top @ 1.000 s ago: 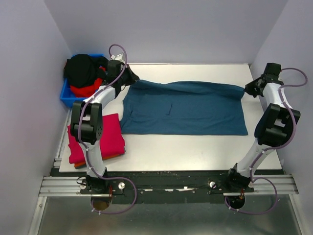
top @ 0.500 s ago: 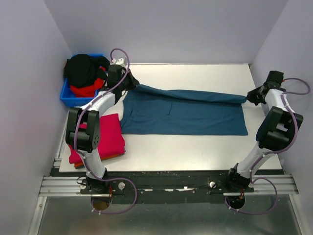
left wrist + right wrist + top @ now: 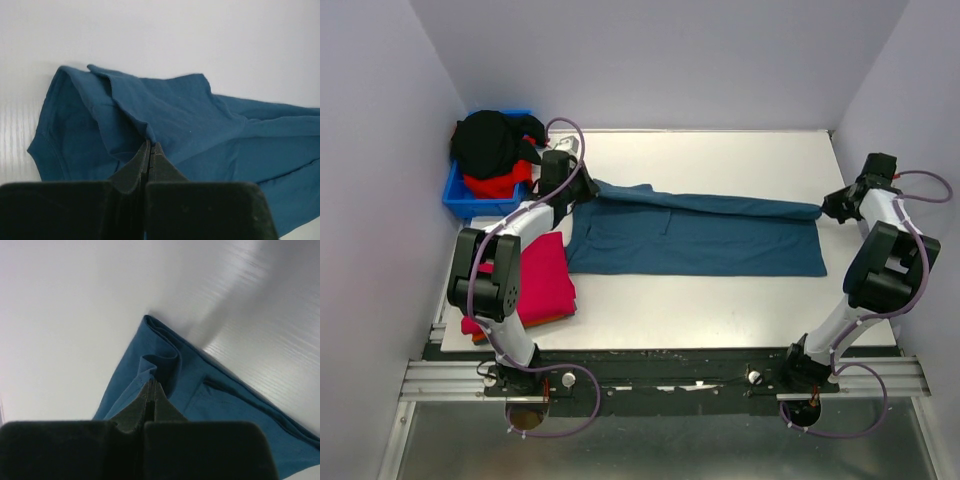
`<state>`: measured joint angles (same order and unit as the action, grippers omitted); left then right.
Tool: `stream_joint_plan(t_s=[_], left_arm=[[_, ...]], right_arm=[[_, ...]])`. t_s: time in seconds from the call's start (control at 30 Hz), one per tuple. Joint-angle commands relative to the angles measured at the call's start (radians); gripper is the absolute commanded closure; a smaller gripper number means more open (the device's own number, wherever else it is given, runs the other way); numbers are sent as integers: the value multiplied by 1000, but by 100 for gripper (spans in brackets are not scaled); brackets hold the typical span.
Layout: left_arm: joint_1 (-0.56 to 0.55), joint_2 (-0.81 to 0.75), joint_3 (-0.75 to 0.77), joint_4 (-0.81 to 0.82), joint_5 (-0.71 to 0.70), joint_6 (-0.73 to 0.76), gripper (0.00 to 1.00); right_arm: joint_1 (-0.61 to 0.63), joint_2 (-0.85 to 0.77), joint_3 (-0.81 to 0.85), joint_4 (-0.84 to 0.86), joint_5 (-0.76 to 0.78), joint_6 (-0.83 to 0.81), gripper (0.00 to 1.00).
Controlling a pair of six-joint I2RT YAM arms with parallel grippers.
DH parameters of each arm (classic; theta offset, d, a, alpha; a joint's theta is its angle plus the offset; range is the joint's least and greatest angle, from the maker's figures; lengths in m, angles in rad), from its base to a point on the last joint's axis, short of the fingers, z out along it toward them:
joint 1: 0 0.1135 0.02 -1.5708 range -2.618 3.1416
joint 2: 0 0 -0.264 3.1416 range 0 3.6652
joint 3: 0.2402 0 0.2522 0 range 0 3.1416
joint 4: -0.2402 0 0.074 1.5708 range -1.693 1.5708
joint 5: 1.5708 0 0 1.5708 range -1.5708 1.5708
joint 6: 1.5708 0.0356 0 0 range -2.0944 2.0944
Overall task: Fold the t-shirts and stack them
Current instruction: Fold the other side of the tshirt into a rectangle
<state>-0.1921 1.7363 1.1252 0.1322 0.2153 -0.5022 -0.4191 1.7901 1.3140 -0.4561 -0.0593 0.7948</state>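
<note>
Across the white desk (image 3: 720,310) we held the large teal-blue cloth t-shirt (image 3: 720,235), long axis nine-to-three o'clock: left fingers (image 3: 142,162) clamped its nine o'clock end, right fingers (image 3: 159,402) its three o'clock end.

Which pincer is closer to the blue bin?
Left. The left pincer is right next to the blue bin, pinching the teal shirt by a corner. The right pincer is far across the table, pinching the shirt's other end.

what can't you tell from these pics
- Top view: the black t-shirt covers the blue bin; most of what lies beneath is hidden.
- Top view: the left arm crosses the crimson t-shirt stack.
- Wrist views: the teal t-shirt is cut off at frame edges.
</note>
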Motion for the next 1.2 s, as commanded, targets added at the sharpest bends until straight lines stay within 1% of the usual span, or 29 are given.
stream_joint_plan(t_s=[0.0,0.03,0.13,0.3,0.4,0.47,0.5,0.53,0.63,0.7,0.73,0.87,0.93,1.0,1.17], left_arm=[[-20,-17,-53,1,-31,-19,100],[-26,-11,-59,-9,-42,-21,100],[-32,8,-77,-48,-50,-42,100],[-49,37,-140,-63,-25,-143,100],[-70,29,-188,-60,-77,-176,95],[-79,25,-205,-60,-97,-179,89],[-82,17,-208,-66,-106,-179,81],[-84,8,-212,-66,-114,-174,73],[-89,-40,-208,-100,-160,-154,56],[-89,-76,-183,-131,-197,-131,52],[-89,-90,-170,-175,-208,-125,52],[-89,-113,-96,-241,-241,-104,51],[-87,-94,-53,-258,-243,-95,51],[-84,-66,-10,-282,-251,-79,51],[-38,5,77,-302,-243,-73,51]], right_arm=[[-9,-37,-53,16,55,38,99],[-9,-35,-64,16,82,43,99],[-9,-32,-87,19,88,64,99],[-9,-40,-111,17,127,86,99],[-9,-70,-121,27,144,90,99],[-7,-81,-116,25,138,80,91],[-7,-89,-114,20,141,78,70],[-7,-103,-116,19,136,77,54],[8,-161,-145,78,110,15,45],[31,-202,-165,131,76,-38,45],[43,-215,-173,157,28,-66,45],[132,-195,-173,207,-117,-114,45],[193,-161,-161,221,-184,-130,46],[262,-132,-154,232,-218,-137,47],[417,-37,-124,301,-327,-118,46]])
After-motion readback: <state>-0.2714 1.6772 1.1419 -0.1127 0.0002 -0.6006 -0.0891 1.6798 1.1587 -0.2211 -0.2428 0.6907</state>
